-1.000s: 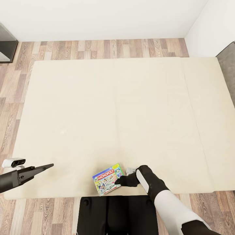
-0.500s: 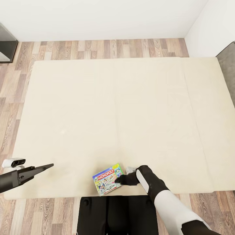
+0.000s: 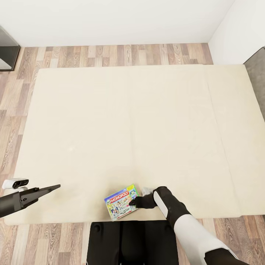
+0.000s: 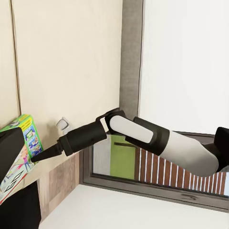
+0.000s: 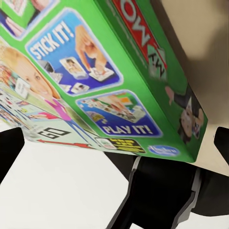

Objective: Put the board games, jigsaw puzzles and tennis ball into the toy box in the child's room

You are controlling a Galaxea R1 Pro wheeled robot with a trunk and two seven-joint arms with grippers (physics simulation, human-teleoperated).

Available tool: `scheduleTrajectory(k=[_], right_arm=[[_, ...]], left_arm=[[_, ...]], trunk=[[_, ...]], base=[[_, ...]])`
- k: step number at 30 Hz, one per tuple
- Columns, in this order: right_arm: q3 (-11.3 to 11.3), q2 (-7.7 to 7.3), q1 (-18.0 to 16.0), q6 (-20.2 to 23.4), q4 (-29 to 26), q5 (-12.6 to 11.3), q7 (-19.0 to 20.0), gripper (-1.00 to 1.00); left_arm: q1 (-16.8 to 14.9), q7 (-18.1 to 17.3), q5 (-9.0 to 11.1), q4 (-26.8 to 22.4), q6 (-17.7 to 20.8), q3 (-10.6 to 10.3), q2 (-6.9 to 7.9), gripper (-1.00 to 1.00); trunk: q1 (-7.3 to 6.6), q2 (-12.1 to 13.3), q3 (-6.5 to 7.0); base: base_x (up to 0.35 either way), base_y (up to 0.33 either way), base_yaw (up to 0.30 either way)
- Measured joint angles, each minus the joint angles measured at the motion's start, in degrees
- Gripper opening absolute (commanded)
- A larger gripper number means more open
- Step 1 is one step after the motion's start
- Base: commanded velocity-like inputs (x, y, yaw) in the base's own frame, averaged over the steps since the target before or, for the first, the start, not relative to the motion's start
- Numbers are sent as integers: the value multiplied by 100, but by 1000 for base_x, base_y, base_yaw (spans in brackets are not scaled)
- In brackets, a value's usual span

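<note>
The bed [image 3: 129,110] stretches away ahead of both tools, its near edge lying just under the right tool [image 3: 133,202], which has been brought low at that edge so the box there can be reached. The board game [image 3: 121,202] lies flat on the mattress, its right-hand edge touching that tool. In the right wrist view the fingertips are seen spread either side of the box's green corner [image 5: 143,95], not pinching it. The left tool [image 3: 55,187] is held well aside, its fingers spread wide open.

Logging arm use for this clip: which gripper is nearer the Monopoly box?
Right. The right gripper is at the Monopoly box, on its right edge; the left gripper hangs well off to its left.
</note>
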Motion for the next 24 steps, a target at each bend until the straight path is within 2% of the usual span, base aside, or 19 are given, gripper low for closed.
scheduleTrajectory(k=[24], right_arm=[[-5,0,0,-3,0,-3,37,100]], left_arm=[[0,0,0,0,0,0,1,100]], trunk=[[0,0,0]], base=[[0,19,0]])
